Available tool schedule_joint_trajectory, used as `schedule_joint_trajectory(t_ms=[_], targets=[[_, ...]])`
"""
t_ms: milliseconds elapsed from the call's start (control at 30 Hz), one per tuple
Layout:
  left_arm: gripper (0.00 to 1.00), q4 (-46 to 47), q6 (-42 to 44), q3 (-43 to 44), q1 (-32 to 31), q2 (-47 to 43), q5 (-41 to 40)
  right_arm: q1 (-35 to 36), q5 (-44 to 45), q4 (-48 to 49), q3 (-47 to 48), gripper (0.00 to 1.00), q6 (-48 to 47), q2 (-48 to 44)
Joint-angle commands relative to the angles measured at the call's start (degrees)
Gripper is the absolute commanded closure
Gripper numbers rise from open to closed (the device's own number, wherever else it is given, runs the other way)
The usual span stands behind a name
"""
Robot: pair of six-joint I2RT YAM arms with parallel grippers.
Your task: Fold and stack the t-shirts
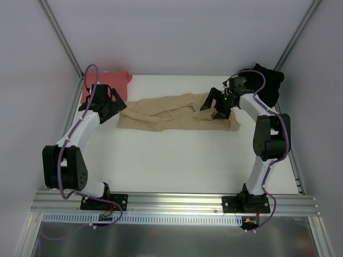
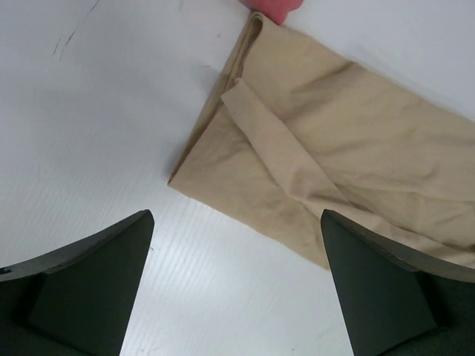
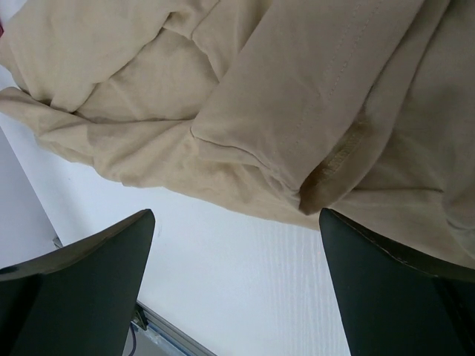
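Note:
A tan-beige t-shirt [image 1: 177, 113] lies rumpled in a long band across the back of the white table [image 1: 177, 160]. My left gripper [image 1: 115, 110] hangs open just off the shirt's left end, with nothing between its jaws. The left wrist view shows that folded end [image 2: 326, 148] ahead of the open left gripper [image 2: 236, 215]. My right gripper [image 1: 213, 108] stands open over the shirt's right part. In the right wrist view a sleeve hem [image 3: 334, 159] lies just beyond the right gripper [image 3: 236, 215]. A salmon-red t-shirt [image 1: 110, 80] lies at the back left and a black t-shirt [image 1: 268, 83] at the back right.
White walls with metal corner posts [image 1: 61, 37] close in the table on three sides. An aluminium rail [image 1: 177, 202] with both arm bases runs along the near edge. A corner of the salmon-red shirt [image 2: 276, 9] touches the tan shirt's far end.

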Motion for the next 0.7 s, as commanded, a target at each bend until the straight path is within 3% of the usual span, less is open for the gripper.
schedule_joint_trajectory(t_ms=[0,267,367,400,467,500,667], targets=[[0.01,1.09,0.23,-2.72,0.33,-7.67,2.28,0.23,-0.64,2.11,0.8,0.01,0.97,1.51],[0.01,-0.67,1.2,-4.57,0.24,-14.97,4.04,0.49,0.24,2.11,0.89,0.08,0.27,3.97],[0.01,-0.4,1.37,-5.36,0.24,-16.11,4.13,0.49,-1.07,2.99,1.06,0.39,0.62,5.29],[0.01,-0.4,1.37,-5.54,0.24,-16.38,4.13,0.49,-1.6,3.51,1.06,0.63,1.14,5.64],[0.01,-0.58,1.55,-6.06,0.24,-16.56,4.04,0.49,-2.57,4.57,1.33,0.92,1.76,6.17],[0.01,-0.49,1.55,-6.24,0.24,-16.56,4.04,0.58,-2.48,4.83,1.41,1.0,2.29,6.17],[0.01,-0.31,1.81,-7.21,0.24,-16.99,4.04,0.84,-2.31,4.05,4.74,1.0,2.55,6.26]])
